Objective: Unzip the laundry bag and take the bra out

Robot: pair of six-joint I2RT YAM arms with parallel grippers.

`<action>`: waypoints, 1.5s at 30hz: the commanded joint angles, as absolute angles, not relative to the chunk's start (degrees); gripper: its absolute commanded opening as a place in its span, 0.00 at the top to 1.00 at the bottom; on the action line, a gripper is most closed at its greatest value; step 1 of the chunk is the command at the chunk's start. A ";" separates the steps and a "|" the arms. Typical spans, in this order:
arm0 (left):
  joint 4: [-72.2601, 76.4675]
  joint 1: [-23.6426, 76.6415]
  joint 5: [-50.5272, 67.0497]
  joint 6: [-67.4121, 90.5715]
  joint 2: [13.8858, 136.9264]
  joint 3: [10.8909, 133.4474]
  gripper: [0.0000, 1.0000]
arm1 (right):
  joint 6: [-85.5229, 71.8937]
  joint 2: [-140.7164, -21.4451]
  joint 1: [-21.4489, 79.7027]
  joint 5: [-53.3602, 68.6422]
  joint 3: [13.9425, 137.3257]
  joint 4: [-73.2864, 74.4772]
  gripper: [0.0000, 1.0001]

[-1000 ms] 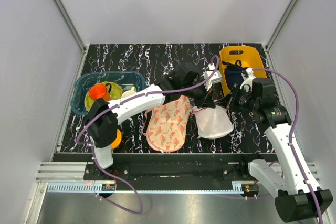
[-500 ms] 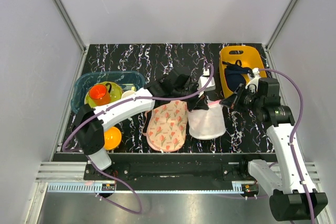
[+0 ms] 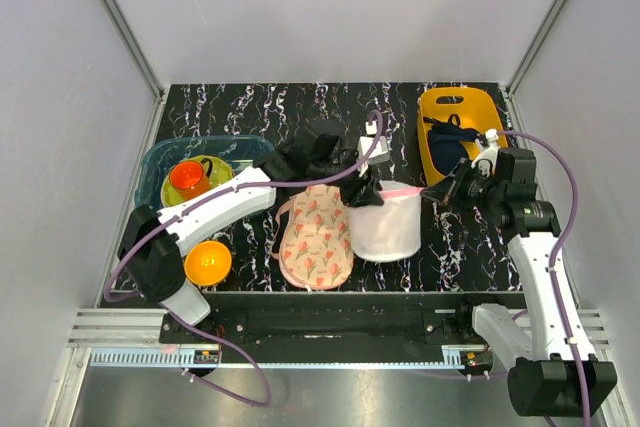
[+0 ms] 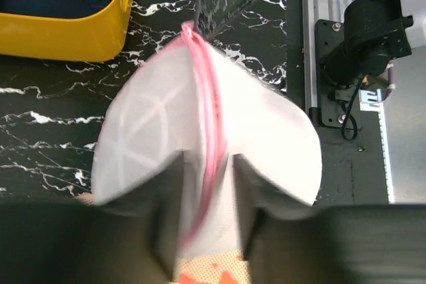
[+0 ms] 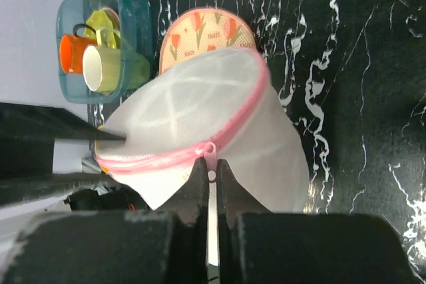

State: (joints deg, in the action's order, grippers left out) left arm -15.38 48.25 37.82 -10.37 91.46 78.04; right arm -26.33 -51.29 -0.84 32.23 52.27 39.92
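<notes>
Laundry bag [image 3: 385, 229] between end effectors [image 3: 362, 190] [image 3: 438, 192] (taut)

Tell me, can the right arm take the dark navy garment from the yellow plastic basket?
Probably not: the right gripper is shut on the zipper pull of the white mesh laundry bag. The dark navy garment lies uncovered nearby.
</notes>
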 commanded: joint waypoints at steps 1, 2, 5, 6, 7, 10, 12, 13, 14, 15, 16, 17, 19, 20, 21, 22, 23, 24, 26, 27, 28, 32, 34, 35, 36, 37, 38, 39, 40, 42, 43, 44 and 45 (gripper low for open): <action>-16.16 46.93 40.43 -7.65 91.04 80.58 0.38 | -29.34 -49.92 -2.46 34.79 52.30 33.05 1.00; -17.30 47.02 40.78 -7.21 91.92 83.47 0.31 | -29.62 -49.75 -2.46 34.98 52.56 33.13 1.00; -17.24 47.28 40.70 -5.45 93.69 85.78 0.18 | -29.71 -48.96 -2.46 35.33 53.52 34.62 1.00; -16.44 47.63 40.35 -4.84 94.04 86.04 0.17 | -29.62 -48.87 -2.46 35.33 53.87 35.06 1.00; -15.91 48.25 40.17 -4.57 94.39 86.39 0.17 | -29.45 -48.69 -2.46 35.68 54.22 35.50 1.00; -15.64 49.83 38.68 -3.69 96.67 89.38 0.16 | -28.92 -48.87 -2.46 36.12 54.67 36.56 1.00; -15.29 50.97 35.96 -2.73 98.08 91.65 0.17 | -28.92 -48.69 -2.46 36.21 54.67 36.83 1.00; -15.55 51.32 35.08 -2.72 99.74 92.54 0.17 | -29.00 -48.60 -2.46 36.38 54.58 36.91 1.00; -15.56 51.59 33.33 -2.55 100.45 93.16 0.17 | -28.92 -48.52 -2.46 36.47 54.58 36.91 1.00; -15.47 51.94 32.96 -2.29 101.16 94.38 0.17 | -28.92 -48.43 -2.46 36.65 54.58 36.91 1.00; -15.21 51.94 32.61 -2.02 102.03 94.66 0.18 | -28.92 -48.34 -2.46 36.65 54.58 37.09 1.00; -13.64 51.94 32.61 -1.67 102.30 94.75 0.18 | -28.92 -48.17 -2.46 36.74 54.49 37.26 1.00; -11.88 52.03 32.17 -1.49 103.00 94.57 0.19 | -28.83 -48.08 -2.46 37.09 54.58 37.27 1.00; -11.60 52.03 31.82 -1.58 103.36 94.66 0.20 | -28.92 -47.99 -2.46 37.26 54.41 37.27 1.00; -11.60 52.12 31.73 -1.67 103.62 95.01 0.21 | -29.00 -48.08 -2.46 37.61 54.32 37.27 1.00; -11.60 52.12 31.99 -1.67 104.06 95.44 0.21 | -29.09 -47.90 -2.46 37.70 54.23 37.18 1.00; -11.60 52.12 32.08 -1.67 104.67 95.62 0.23 | -29.18 -47.81 -2.46 37.79 54.23 37.00 1.00; -11.60 52.21 32.34 -1.67 105.03 95.80 0.23 | -29.27 -47.73 -2.46 37.88 53.97 37.00 1.00; -10.82 52.21 32.34 -1.15 105.64 96.59 0.25 | -29.35 -47.72 -2.46 38.14 53.79 36.83 1.00; -10.64 52.21 32.43 -1.06 106.34 96.94 0.26 | -29.53 -47.64 -2.46 38.32 53.44 36.48 1.00; -10.63 52.21 32.87 -0.97 106.78 97.38 0.27 | -29.53 -47.64 -2.46 38.49 53.35 36.39 1.00; -10.99 52.38 33.49 -0.79 108.63 99.66 0.31 | -29.71 -47.55 -2.46 38.94 53.17 36.21 1.00; -10.90 52.47 32.96 -1.05 108.90 99.76 0.31 | -29.71 -47.37 -2.46 39.20 53.09 36.30 1.00; -10.81 52.47 32.78 -1.32 108.90 99.67 0.31 | -29.71 -47.37 -2.46 39.46 53.00 36.21 1.00; -10.90 52.47 32.70 -1.41 108.90 99.58 0.31 | -29.62 -47.29 -2.46 39.55 52.82 36.30 1.00; -10.64 52.47 32.61 -1.58 108.72 99.32 0.31 | -29.62 -47.20 -2.46 39.64 52.82 36.30 1.00; -10.55 52.47 32.61 -1.93 108.55 99.14 0.31 | -29.62 -47.11 -2.46 39.81 52.65 36.30 1.00; -10.46 52.47 32.61 -2.19 108.54 99.05 0.33 | -29.53 -46.94 -2.46 39.99 52.73 36.39 1.00; -11.50 52.47 32.78 -2.81 108.11 99.14 0.35 | -29.53 -46.93 -2.46 39.90 52.73 36.47 1.00; -13.09 52.38 32.78 -5.88 107.32 99.14 0.38 | -29.09 -46.85 -2.46 39.90 52.82 37.00 1.00; -14.75 52.30 32.70 -7.28 106.62 98.88 0.40 | -28.92 -46.93 -2.46 39.82 53.00 37.35 1.00; -15.37 52.03 32.78 -10.17 104.96 98.35 0.40 | -28.57 -46.93 -2.46 39.81 52.91 37.53 1.00; -15.82 51.94 33.13 -11.76 103.72 97.57 0.39 | -28.39 -46.93 -2.46 39.99 52.91 37.79 1.00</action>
